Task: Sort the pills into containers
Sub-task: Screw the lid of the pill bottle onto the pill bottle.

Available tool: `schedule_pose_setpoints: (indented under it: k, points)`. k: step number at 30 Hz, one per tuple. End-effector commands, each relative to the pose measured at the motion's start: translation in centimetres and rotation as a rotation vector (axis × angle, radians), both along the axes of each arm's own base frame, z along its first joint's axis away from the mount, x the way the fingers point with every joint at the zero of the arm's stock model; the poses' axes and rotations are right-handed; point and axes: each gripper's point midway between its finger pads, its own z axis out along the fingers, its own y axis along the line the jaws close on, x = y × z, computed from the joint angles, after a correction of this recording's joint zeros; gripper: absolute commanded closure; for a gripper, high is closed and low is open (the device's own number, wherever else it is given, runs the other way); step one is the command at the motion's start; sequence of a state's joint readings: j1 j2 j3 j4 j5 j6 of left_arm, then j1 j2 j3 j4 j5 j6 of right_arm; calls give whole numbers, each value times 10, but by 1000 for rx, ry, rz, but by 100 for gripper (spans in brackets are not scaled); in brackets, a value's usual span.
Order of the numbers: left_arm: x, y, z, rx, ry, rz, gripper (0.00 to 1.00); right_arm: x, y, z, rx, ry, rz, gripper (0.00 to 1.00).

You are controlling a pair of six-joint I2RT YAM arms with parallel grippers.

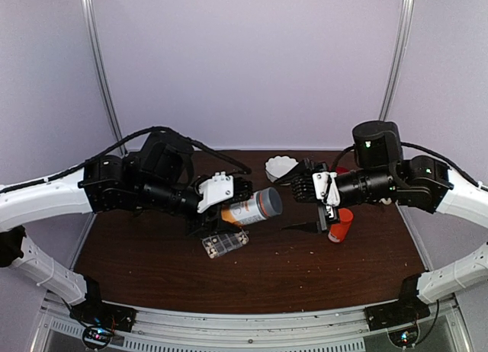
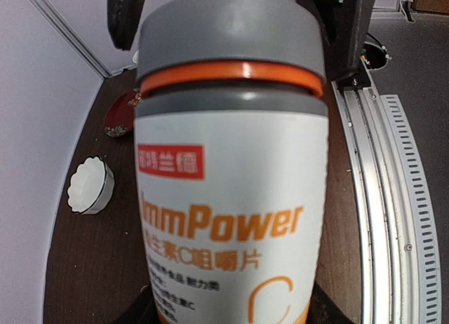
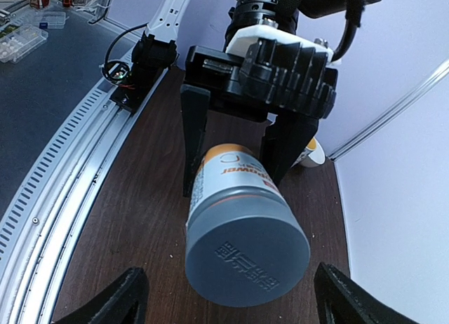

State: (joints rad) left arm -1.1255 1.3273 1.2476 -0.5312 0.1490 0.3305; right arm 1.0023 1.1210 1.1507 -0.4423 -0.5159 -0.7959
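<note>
The bottle (image 3: 242, 198) is gripped sideways by the left end effector (image 3: 238, 156), its grey cap (image 3: 249, 250) presented to the open right end effector (image 3: 228, 296), presumably for unscrewing; the pill organizer (image 1: 225, 244) is seen on the counter (image 1: 152, 260) just below, mid-frame.

Bottle (image 1: 255, 207) clamped in my left gripper (image 3: 238, 156) lies level across mid-table, grey cap (image 3: 247, 250) facing my right gripper (image 1: 299, 207). Right fingers (image 3: 105, 303) stand wide, with a gap on both sides of the cap. Clear organizer box (image 1: 225, 244) sits just under the left gripper and blocks the low path there. Red bottle (image 1: 341, 225) stands just beside the right gripper on its near side. White dish (image 1: 280, 168) sits behind, toward the far wall. Near strip of the table (image 1: 305, 280) is bare wood, passable for either arm.
</note>
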Motion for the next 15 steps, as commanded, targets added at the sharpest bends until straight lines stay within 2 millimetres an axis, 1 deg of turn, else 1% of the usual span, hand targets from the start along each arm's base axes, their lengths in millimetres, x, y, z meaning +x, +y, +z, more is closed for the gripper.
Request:
schedule_pose_setpoints:
  k: [1,4,10,15]
  points:
    - [-3,-6,23,-61,1,-28,100,1,6,13,9,-25,7,17]
    - [-3,-6,23,-56,4,-32,100,0,8,13,-1,-22,16,21]
    - [-4,-6,22,-54,1,-37,100,-3,11,13,-6,-14,35,34]
    - [-4,-6,21,-48,1,-41,100,-3,13,14,-2,-2,36,34]
